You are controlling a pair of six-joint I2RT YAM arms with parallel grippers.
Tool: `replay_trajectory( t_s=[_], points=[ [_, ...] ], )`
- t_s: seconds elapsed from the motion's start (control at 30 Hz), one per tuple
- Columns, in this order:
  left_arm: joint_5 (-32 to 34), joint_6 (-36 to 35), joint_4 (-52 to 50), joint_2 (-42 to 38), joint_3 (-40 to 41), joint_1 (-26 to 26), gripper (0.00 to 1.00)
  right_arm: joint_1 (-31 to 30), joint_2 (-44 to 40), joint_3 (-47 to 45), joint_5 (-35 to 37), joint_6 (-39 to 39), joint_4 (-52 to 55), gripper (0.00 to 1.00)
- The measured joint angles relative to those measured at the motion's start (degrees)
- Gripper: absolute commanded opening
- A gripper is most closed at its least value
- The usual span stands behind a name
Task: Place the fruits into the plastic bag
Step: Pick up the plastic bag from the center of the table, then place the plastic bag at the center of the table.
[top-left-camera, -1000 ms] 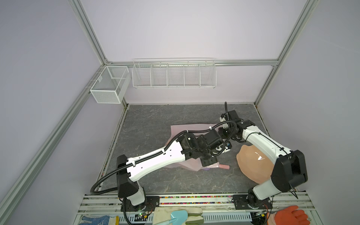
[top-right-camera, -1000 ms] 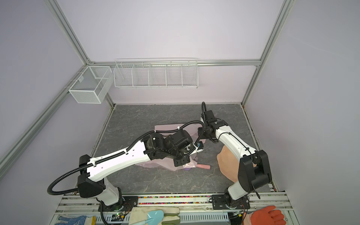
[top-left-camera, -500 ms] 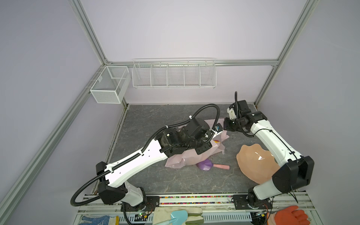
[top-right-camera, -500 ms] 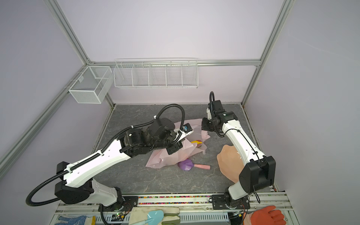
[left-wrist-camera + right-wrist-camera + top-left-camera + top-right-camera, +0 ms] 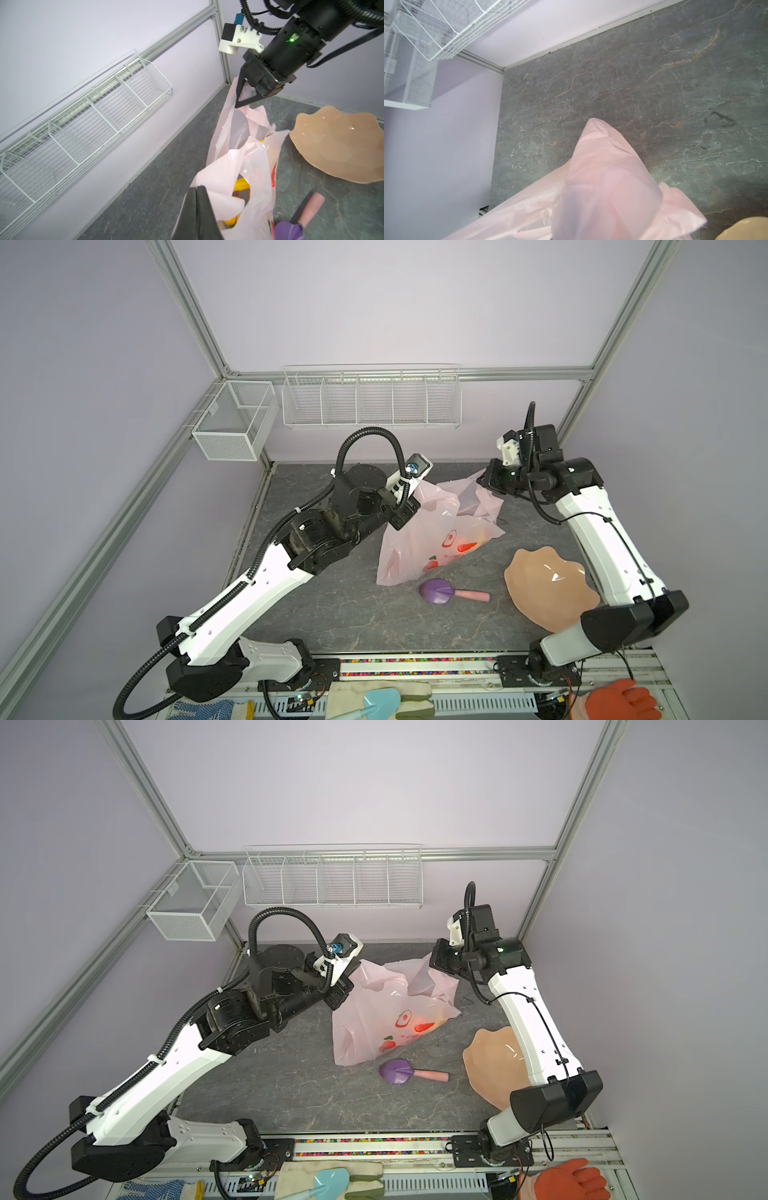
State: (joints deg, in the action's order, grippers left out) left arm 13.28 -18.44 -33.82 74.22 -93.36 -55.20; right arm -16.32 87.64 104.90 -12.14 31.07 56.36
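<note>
Two fruits (image 5: 242,185) inside plastic bag (image 5: 257,158), left wrist view

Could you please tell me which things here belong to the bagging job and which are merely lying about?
Job: plastic bag, fruits inside it, left gripper and right gripper, both shut on the bag.
Lying about: purple scoop, tan plate, wire baskets, orange glove.

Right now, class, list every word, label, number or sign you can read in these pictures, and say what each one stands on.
No text can be read in any view.
plastic bag: red printed marks, among them a ring shape, too small and blurred to read as words.
</note>
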Motion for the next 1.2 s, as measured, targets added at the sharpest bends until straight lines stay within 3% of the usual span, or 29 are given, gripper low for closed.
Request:
replay_trajectory(
  t_s=[0.33,0.63,1.2],
  points=[
    [-6.0,-0.7,11.9,-0.1,3.1,15.5,0.0,1.4,0.0,13.0,-1.7,8.2,3.0,0.06],
    [-10.3,2.4,25.8,1.2,18.8,21.5,0.0,1.7,-0.1,10.8,-1.4,11.2,3.0,0.06],
    [-13.3,5.2,32.4,10.6,16.2,27.4,0.0,5.1,6.3,7.3,-1.4,11.2,-3.0,0.06]
  ],
)
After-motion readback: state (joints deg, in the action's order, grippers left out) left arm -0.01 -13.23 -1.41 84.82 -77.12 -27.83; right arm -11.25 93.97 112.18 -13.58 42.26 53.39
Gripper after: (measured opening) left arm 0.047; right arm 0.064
